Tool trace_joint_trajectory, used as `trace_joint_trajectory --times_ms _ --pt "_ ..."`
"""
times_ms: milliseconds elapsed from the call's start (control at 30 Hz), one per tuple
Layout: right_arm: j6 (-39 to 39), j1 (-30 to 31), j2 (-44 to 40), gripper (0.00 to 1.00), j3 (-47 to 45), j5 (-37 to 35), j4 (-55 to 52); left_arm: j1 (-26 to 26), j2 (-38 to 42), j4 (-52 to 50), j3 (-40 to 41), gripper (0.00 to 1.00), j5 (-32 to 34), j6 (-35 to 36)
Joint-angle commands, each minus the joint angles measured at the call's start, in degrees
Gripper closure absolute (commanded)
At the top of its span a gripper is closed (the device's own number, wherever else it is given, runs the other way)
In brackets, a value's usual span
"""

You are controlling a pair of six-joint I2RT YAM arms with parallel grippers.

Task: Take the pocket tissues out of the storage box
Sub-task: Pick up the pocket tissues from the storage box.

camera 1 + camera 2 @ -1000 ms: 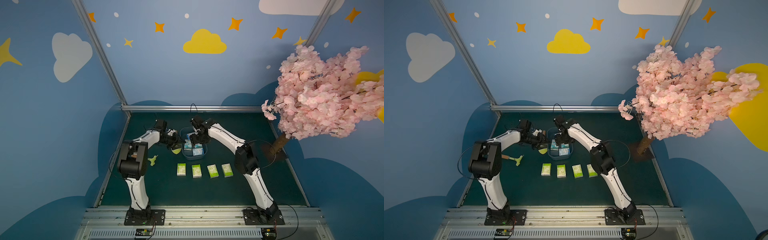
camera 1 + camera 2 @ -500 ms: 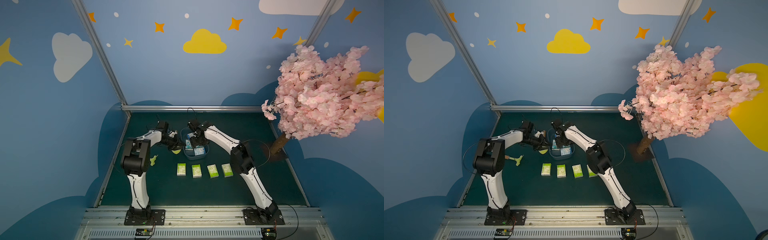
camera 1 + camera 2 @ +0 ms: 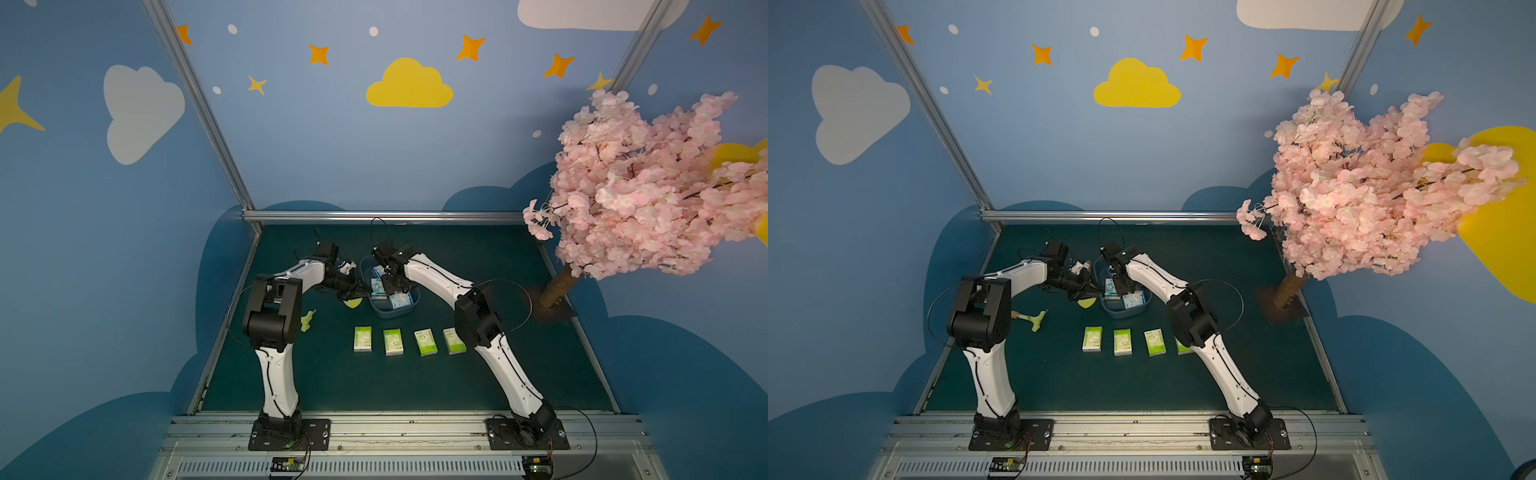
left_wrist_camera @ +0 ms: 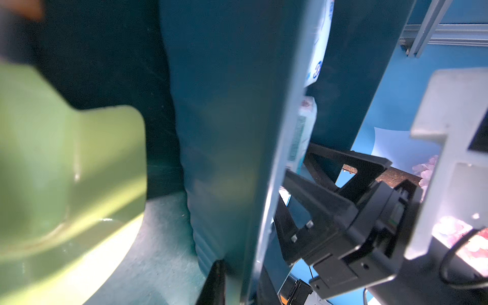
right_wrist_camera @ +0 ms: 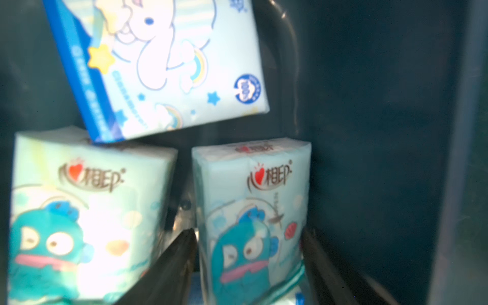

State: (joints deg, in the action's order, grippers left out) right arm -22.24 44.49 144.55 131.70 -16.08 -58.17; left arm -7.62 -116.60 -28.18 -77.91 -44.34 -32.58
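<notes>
Right gripper [image 5: 248, 233] has narrowed astride a blue pack [image 5: 250, 195], grip unclear; left gripper [image 3: 359, 294] clamps the storage box [image 3: 392, 314]. You have only green packs [image 3: 363, 338] out.

White shells on the left arm [image 3: 277, 374] and right arm [image 3: 511, 374] are joined by black joint housings [image 3: 272, 324]; thin black cables [image 3: 531, 301] are looped beside each (one apiece). The right gripper [image 5: 248, 233] is fitted with black fingers [image 5: 174, 264].

Black fingers [image 5: 171, 269] flank an upright light-blue pocket tissue pack [image 5: 250, 211] inside the storage box [image 5: 369, 132].
</notes>
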Motion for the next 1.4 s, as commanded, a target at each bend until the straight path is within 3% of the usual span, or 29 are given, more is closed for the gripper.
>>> trace_joint_trajectory --times_ms 0,333,633,933,1367 --pt "0.1 0.0 1.3 0.42 1.4 -0.7 -1.3 0.1 -2.0 -0.7 -1.1 0.81 -0.4 0.4" --pt "1.6 0.2 -2.5 0.63 1.1 -1.5 -1.4 0.2 0.4 -1.7 -1.5 0.78 0.2 1.0" --pt "1.2 1.1 -10.3 0.65 -2.0 -0.6 -1.4 2.7 7.9 -5.2 -0.3 0.68 2.4 2.8" --pt "-1.3 3.6 -17.3 0.66 -3.5 2.6 -6.6 6.9 21.0 -6.7 8.2 0.62 4.1 3.2" --pt "-10.5 18.1 -28.7 0.67 -16.2 0.8 -13.2 13.1 41.0 -9.8 26.2 0.52 5.7 4.3"
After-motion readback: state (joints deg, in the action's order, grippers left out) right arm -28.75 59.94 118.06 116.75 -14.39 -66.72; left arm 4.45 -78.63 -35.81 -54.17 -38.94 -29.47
